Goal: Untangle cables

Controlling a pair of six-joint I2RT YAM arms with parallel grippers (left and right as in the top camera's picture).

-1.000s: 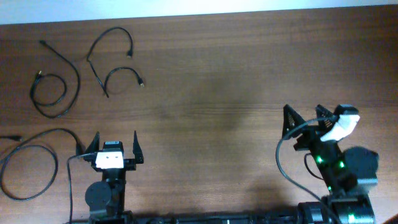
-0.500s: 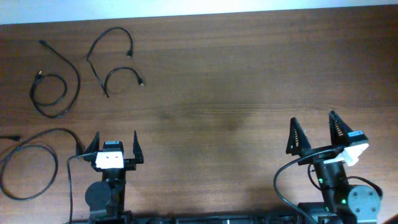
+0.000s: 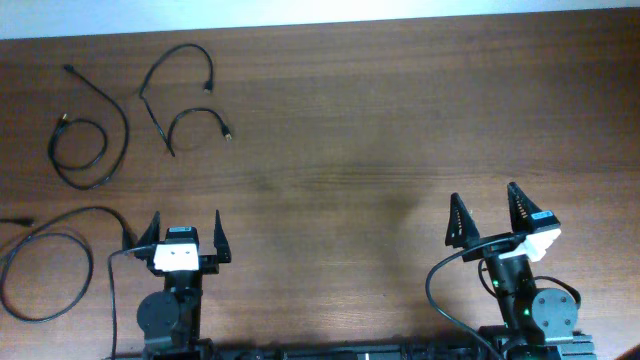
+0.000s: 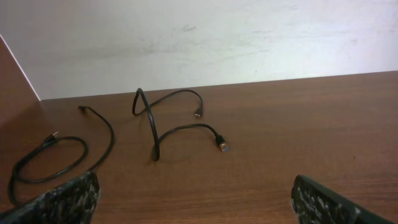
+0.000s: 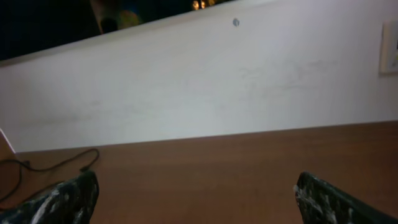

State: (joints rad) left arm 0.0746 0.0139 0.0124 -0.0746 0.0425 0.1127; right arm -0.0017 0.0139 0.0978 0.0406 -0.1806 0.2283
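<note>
Overhead puts the cables (image 3: 153, 115) loose at the far left of the table (image 3: 350, 120), ahead of your nearer left claw (image 3: 187, 214); it and the right claw (image 3: 484, 192) both gape empty

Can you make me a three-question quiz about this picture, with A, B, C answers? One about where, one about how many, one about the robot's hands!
1. Where on the table are the cables?
A) left side
B) middle
C) right side

2. How many cables?
A) one
B) three
C) eight

3. What are the left hand and right hand doing?
A) open, empty
B) squeezing cables
C) touching each other

Answers:
1A, all lie left of the middle.
2B, three separate black cables show.
3A, both are spread wide with nothing in them.
</note>
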